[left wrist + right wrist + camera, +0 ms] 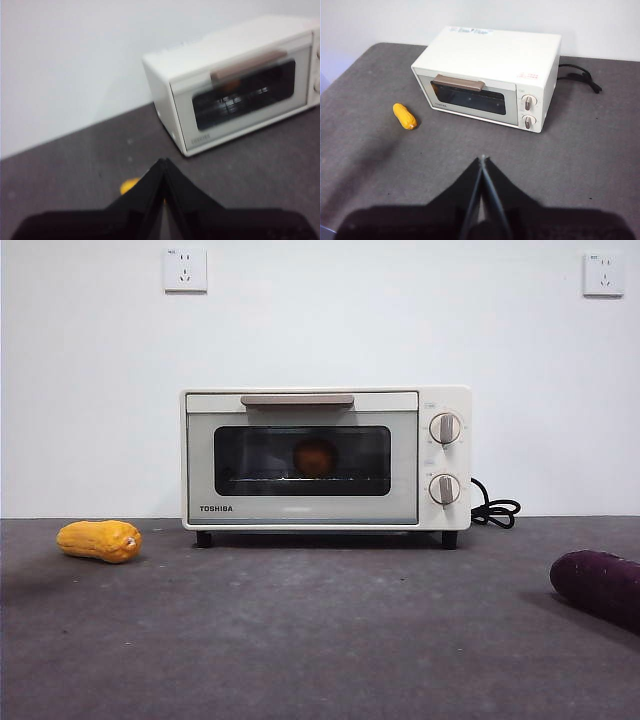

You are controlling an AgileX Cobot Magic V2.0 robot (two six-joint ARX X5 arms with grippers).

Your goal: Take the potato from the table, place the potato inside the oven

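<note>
I saw the potato (315, 457) sitting on the rack inside the oven (325, 458), mid-frame in the front view, behind the shut glass door. My left claw (164, 162) was pinched fully closed with nothing in it, raised above the table (320, 630). My right claw (482, 159) was likewise closed and empty. A yellow vegetable (99, 540) lay at lower left, a purple one (598, 586) at lower right.

Plain white wall (400, 320) behind; two wall sockets (185, 270) high up.
</note>
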